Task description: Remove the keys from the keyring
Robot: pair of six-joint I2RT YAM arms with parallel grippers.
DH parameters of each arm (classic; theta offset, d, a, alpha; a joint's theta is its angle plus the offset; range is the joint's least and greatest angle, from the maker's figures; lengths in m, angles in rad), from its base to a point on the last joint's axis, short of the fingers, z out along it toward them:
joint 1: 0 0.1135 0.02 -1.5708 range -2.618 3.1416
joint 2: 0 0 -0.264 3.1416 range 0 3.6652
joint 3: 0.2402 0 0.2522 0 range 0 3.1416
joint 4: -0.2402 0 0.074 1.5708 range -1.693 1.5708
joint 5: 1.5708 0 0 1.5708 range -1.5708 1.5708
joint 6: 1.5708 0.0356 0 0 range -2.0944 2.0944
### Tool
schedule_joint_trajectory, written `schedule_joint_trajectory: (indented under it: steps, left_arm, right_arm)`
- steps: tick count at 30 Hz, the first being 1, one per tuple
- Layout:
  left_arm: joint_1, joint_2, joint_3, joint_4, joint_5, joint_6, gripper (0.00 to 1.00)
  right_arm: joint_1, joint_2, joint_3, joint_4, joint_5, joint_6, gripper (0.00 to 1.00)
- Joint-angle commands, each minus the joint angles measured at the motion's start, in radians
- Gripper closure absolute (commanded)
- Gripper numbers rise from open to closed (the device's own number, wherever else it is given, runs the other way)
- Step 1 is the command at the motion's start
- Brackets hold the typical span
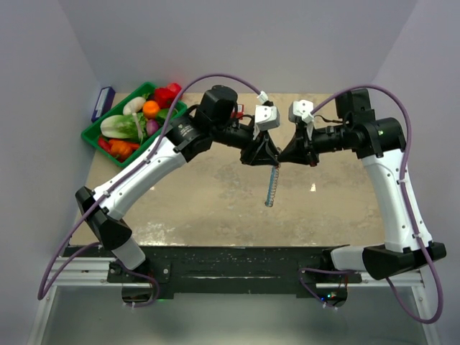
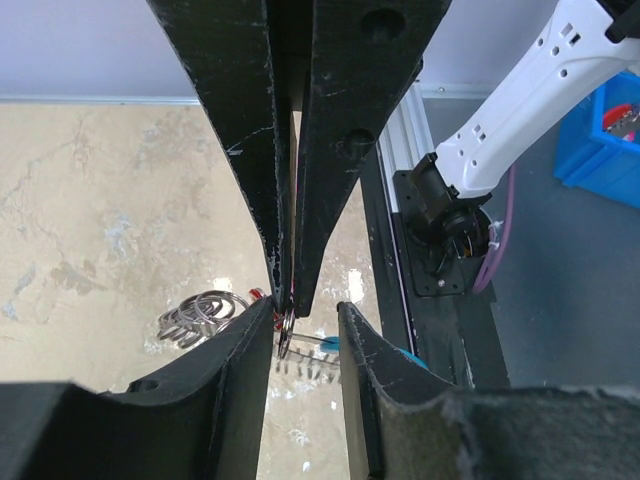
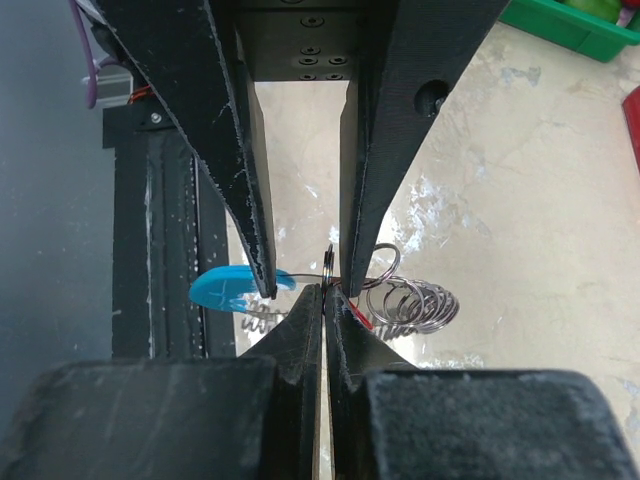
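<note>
The keyring (image 1: 272, 183) hangs over the middle of the table as a thin strand fringed with silvery keys, its blue part (image 1: 269, 203) lowest. My right gripper (image 3: 325, 292) is shut on one small silvery ring-shaped key (image 3: 329, 265) threaded on the wire. A blue section (image 3: 225, 288) lies to one side of it, and a bunch of silvery keys (image 3: 410, 305) and a red piece (image 3: 358, 312) to the other. My left gripper (image 2: 305, 335) meets it tip to tip, open, its fingers (image 2: 235, 380) straddling that key (image 2: 287, 335) with a gap on the right side.
A green tray (image 1: 92, 135) of toy vegetables stands at the back left, with a dark blue box (image 1: 103, 103) beside it. A small white scrap (image 1: 313, 187) lies on the table right of the keyring. A blue bin (image 2: 610, 130) sits beyond the table's near edge.
</note>
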Motion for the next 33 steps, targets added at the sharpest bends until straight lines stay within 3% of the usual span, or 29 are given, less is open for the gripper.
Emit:
schedule_joint_trajectory:
  steps: [1,10,24,28,33]
  left_arm:
    - [-0.009,-0.003,0.034,-0.001,-0.016,0.02,0.67]
    - [-0.019,0.015,0.054,-0.006,-0.04,0.023,1.0]
    - [-0.036,0.019,0.056,0.008,-0.021,0.022,1.0]
    - [-0.032,0.011,0.06,0.022,-0.01,0.008,1.0]
    - [-0.003,-0.003,0.067,0.043,0.022,-0.021,1.0]
  right_arm:
    - [0.008,-0.017,0.038,0.012,-0.01,-0.009,1.0]
    - [0.028,-0.012,0.042,-0.012,0.025,-0.029,1.0]
    - [0.033,-0.04,0.05,-0.006,0.047,-0.047,1.0]
    - [0.034,-0.09,0.015,0.061,0.057,-0.018,0.66]
    - [0.029,-0.141,-0.01,0.128,0.062,-0.012,0.59]
